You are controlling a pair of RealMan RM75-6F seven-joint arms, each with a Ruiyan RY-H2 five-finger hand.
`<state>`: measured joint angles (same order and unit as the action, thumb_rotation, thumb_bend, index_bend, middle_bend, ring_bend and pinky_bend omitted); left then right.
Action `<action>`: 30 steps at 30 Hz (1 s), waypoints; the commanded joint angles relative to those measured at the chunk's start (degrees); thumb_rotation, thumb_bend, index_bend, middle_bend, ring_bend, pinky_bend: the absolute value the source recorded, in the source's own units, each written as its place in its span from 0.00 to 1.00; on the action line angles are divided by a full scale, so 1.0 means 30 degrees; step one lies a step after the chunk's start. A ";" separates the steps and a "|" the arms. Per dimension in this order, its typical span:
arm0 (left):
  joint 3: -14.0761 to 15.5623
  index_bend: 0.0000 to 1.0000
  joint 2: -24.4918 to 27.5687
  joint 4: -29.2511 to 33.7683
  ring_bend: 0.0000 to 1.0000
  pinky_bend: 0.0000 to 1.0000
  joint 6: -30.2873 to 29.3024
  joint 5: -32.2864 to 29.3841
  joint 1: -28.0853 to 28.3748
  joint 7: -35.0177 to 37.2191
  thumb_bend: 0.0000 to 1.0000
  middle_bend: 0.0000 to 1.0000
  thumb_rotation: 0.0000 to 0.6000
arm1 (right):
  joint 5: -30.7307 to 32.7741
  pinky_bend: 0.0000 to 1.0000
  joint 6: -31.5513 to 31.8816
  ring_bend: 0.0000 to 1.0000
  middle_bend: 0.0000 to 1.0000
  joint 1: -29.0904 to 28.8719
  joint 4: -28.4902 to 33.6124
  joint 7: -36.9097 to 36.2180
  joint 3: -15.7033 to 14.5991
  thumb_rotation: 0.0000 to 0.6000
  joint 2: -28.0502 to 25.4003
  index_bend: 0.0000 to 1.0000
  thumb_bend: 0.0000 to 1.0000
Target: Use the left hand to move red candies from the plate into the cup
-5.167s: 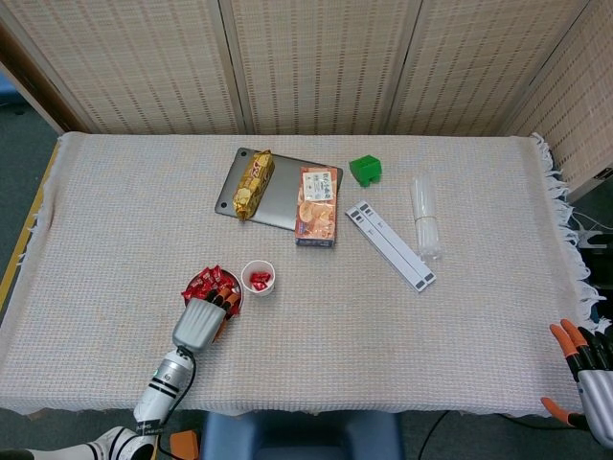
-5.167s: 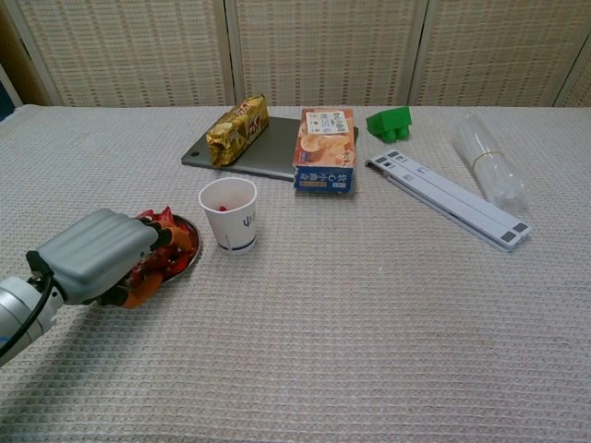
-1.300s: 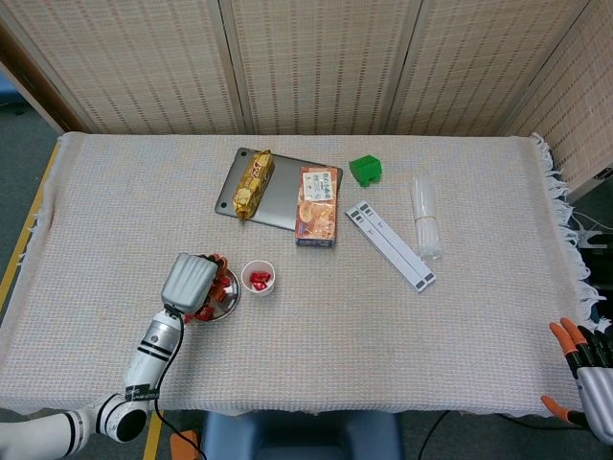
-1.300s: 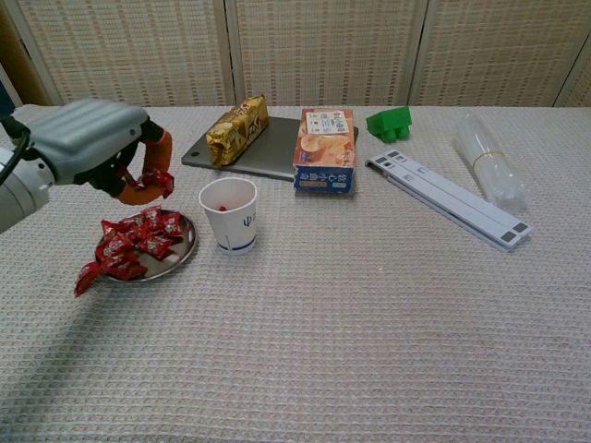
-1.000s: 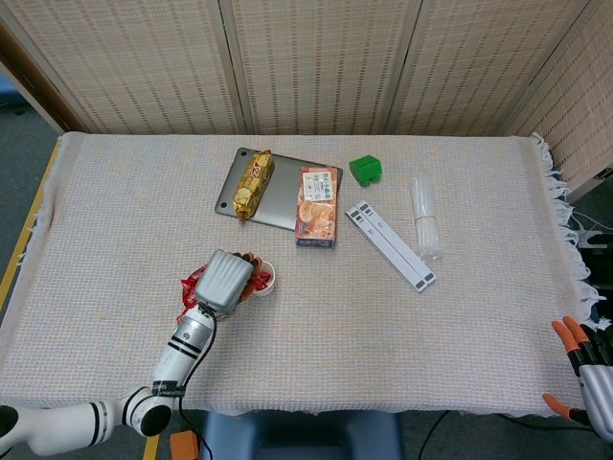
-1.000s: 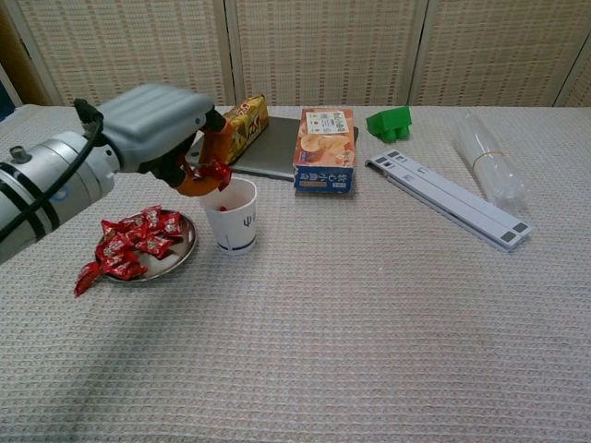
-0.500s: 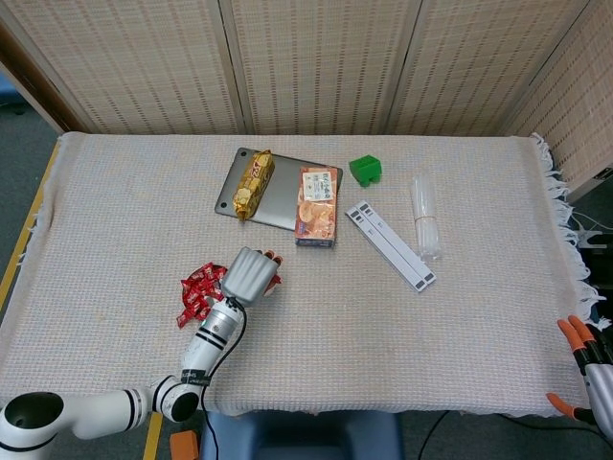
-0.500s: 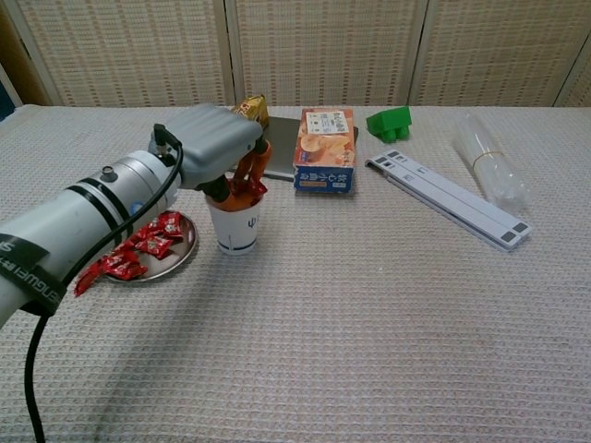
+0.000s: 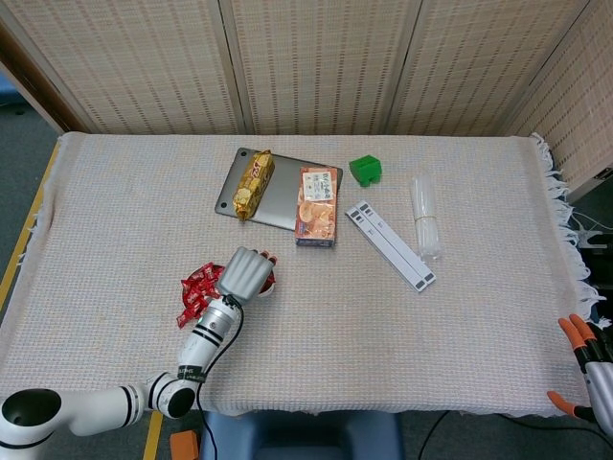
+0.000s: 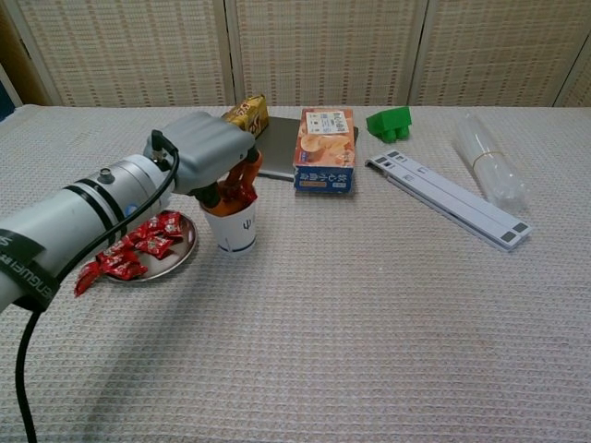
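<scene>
Left robot hand (image 10: 211, 152) poised over the cup (image 10: 234, 227), fingers dipped to its rim.

Its fingers curl down into the cup mouth; whether they still pinch a red candy I cannot tell, since the palm hides them. The cup stands a little left of the surface's middle, just beside the plate (image 10: 181, 250) of red candies (image 10: 138, 245). The likely trouble: fingertips catching the light paper rim on withdrawal and tipping it, or a wrapper clinging and dropping outside. The right robot hand (image 9: 589, 372) hangs off the near-right corner, fingers apart.
</scene>
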<state>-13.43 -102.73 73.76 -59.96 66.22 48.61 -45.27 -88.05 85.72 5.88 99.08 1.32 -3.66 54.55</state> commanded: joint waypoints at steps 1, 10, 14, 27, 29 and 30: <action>0.0113 0.50 0.0105 0.0031 0.59 1.00 -0.0003 0.0083 0.0054 0.0057 0.56 0.62 1.00 | 0.0009 0.00 0.0027 0.00 0.00 0.0009 0.0047 0.0036 0.0009 1.00 -0.0007 0.00 0.04; 0.0226 0.43 0.0491 0.0339 0.54 1.00 0.0163 -0.0140 0.0169 -0.0034 0.48 0.57 1.00 | 0.0123 0.00 0.0079 0.00 0.00 0.0035 0.0085 0.0080 0.0064 1.00 0.0042 0.00 0.04; 0.0267 0.41 0.0952 0.0890 0.54 1.00 0.0078 -0.0231 0.0165 -0.0145 0.47 0.56 1.00 | 0.0203 0.00 0.0060 0.00 0.00 0.0026 0.0128 0.0191 0.0097 1.00 0.0072 0.00 0.04; 0.0499 0.31 0.1589 0.1878 0.48 1.00 0.0128 -0.1115 0.0248 -0.0570 0.40 0.49 1.00 | 0.0233 0.00 0.0138 0.00 0.00 0.0079 0.0213 0.0335 0.0096 1.00 0.0097 0.00 0.04; 0.0530 0.28 0.1627 0.1973 0.47 1.00 0.0124 -0.1174 0.0281 -0.0591 0.40 0.46 1.00 | 0.0219 0.00 0.0177 0.00 0.00 0.0092 0.0229 0.0335 0.0103 1.00 0.0103 0.00 0.04; 0.0555 0.27 0.1661 0.2044 0.46 1.00 0.0099 -0.1191 0.0299 -0.0620 0.39 0.45 1.00 | 0.0236 0.00 0.0162 0.00 0.00 0.0092 0.0194 0.0319 0.0102 1.00 0.0112 0.00 0.04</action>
<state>-11.81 -97.80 79.84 -59.64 62.69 49.47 -47.09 -87.36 86.23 6.15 99.72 2.30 -3.36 54.87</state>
